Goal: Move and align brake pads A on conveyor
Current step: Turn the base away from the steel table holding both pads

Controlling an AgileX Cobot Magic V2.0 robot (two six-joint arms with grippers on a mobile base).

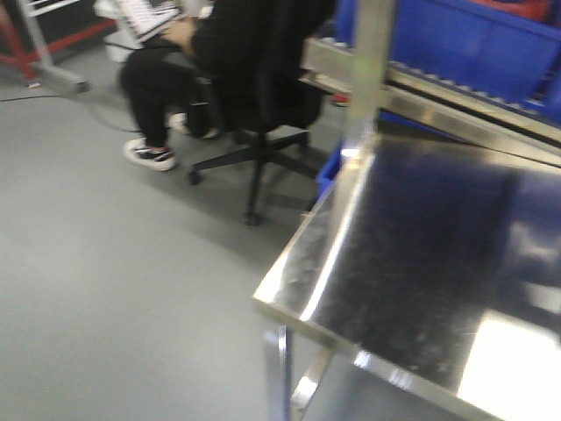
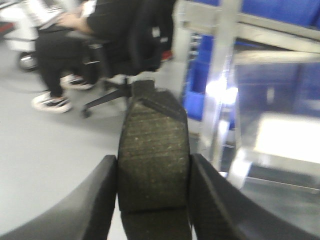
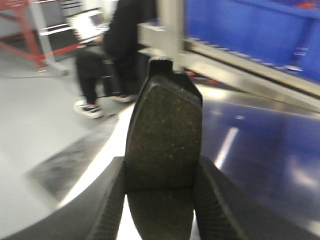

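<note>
Left wrist cam: the left claw (image 2: 154, 167) is closed down to the width of a pad (image 2: 154, 150) and grips it. The two black fingers (image 2: 100, 200) press on its long sides, and the pad stands between them w/ its narrow end pointing away from the cam. The face is dark and grainy, w/ a thin cross groove low in the picture and a darker plate showing at the far tip. Behind this claw I see grey floor (image 2: 45, 150). The steel table (image 2: 280, 135) is off to the right of the pad, apart from it.

Right wrist cam: the right claw (image 3: 161, 170) is the same, closed onto a second pad (image 3: 165, 130) held by its long sides. The face is dark w/ fine speckles and the darker plate sticks out at the far end. I cannot see a groove on this one, the picture is blurred. This claw is over the table near its left edge, w/ the shiny top to the right of the pad and floor to the left.

Front cam: neither claw nor pad shows here. I see the table corner, an upright steel post (image 1: 368, 70) at its far edge, and a roller rack (image 1: 456, 101) behind w/ blue bins (image 1: 473, 35). On the floor at the left a person (image 1: 219, 44) in black sits on an office chair (image 1: 259, 132), well apart from the table
</note>
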